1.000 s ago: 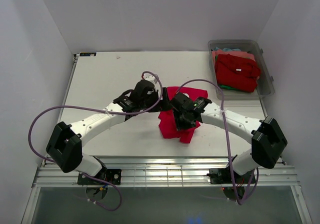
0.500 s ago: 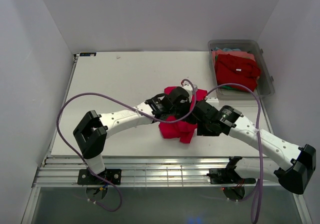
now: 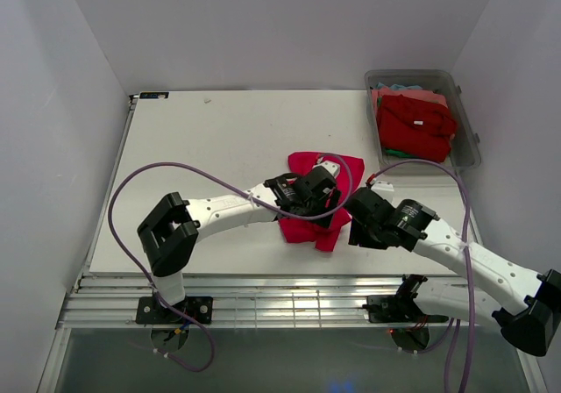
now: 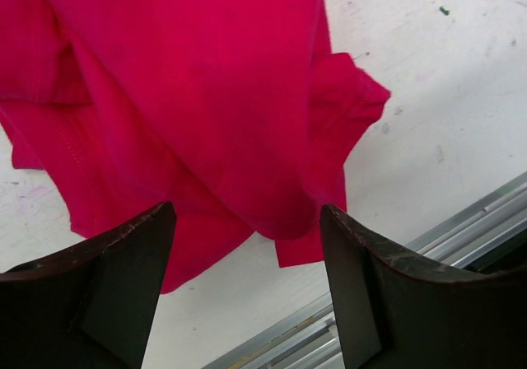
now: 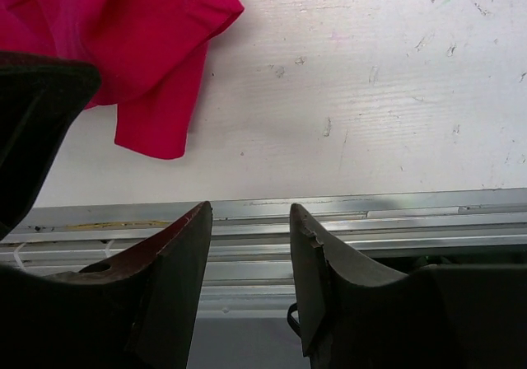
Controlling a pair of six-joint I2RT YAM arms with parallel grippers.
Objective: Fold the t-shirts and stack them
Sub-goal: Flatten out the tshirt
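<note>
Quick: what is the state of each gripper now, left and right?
Left gripper: open, just above the red t-shirt, not gripping it.
Right gripper: open, holding nothing.

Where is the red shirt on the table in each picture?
Top external: red t-shirt near the middle, slightly right.
Left wrist: red t-shirt fills the upper left.
Right wrist: red t-shirt in the top left corner.
Shared landmark: metal rail just past the shirt's near side.
</note>
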